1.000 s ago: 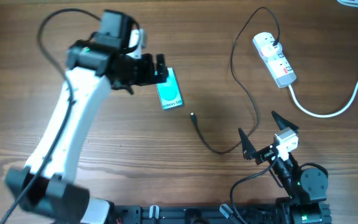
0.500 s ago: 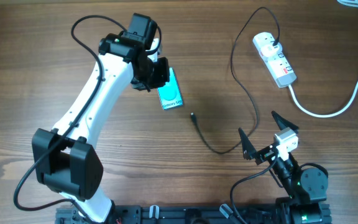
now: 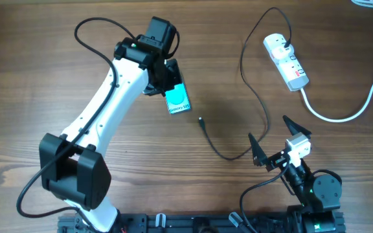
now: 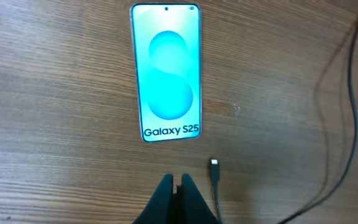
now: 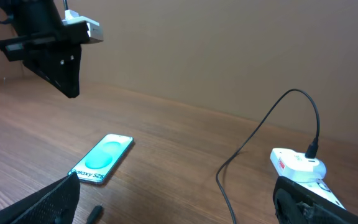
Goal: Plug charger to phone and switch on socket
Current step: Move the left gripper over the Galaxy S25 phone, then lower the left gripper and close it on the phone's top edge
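The phone (image 3: 179,102) lies screen up on the table, teal with dark text (image 4: 166,71). My left gripper (image 3: 167,79) hovers above its far end, shut, with nothing between its fingertips (image 4: 176,178). Seen in the right wrist view, it hangs well above the table (image 5: 72,92). The charger cable (image 3: 264,110) runs from the socket (image 3: 285,61) to its plug tip (image 3: 201,120), which lies loose just right of the phone's lower end (image 4: 214,165). My right gripper (image 3: 267,127) stands open near the front edge, with the phone (image 5: 103,158) and socket (image 5: 300,167) ahead of it.
A thick white cord (image 3: 348,110) loops from the socket toward the right edge. The black cable curves across the table between the phone and my right gripper (image 5: 179,205). The wood table (image 3: 57,52) extends bare to the left.
My left arm has swung right and its gripper has come over the phone's far end. Its jaws have gone from open to shut. The right arm, phone and cable have not moved.
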